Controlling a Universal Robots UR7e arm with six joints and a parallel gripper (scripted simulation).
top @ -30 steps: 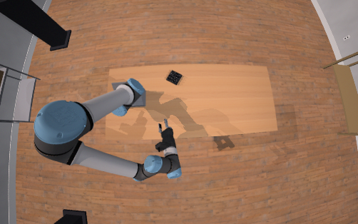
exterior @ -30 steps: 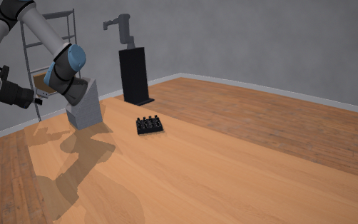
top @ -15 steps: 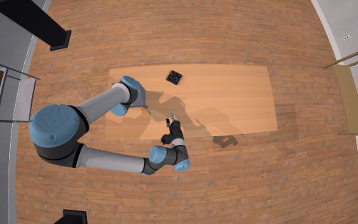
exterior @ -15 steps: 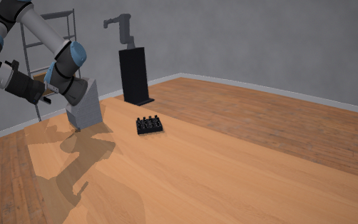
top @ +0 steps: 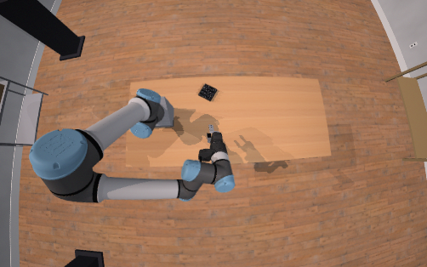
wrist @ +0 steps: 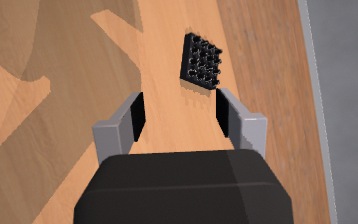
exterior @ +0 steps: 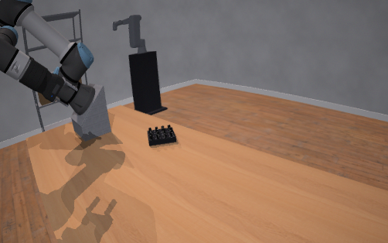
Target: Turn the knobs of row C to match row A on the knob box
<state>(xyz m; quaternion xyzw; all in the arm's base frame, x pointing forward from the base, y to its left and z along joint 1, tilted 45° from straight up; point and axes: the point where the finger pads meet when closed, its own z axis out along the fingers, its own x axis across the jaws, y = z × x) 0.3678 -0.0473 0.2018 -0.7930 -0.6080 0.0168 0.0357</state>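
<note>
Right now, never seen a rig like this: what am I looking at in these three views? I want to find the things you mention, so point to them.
It's one jointed robot arm ending in a gripper (top: 210,131) (wrist: 180,105) with two fingers, which stand open and hold nothing.

The top view looks down from above: the arm reaches over a wooden table (top: 272,115) (exterior: 232,174) (wrist: 162,75). The exterior view looks across that table from the side; the big dark patches there are shadows. The wrist view rides with the gripper, so the fingers frame it.

On the table sits a small black knob box (top: 207,92) (exterior: 162,140) (wrist: 201,62), apart from the gripper. Its markings are too small to read.
</note>
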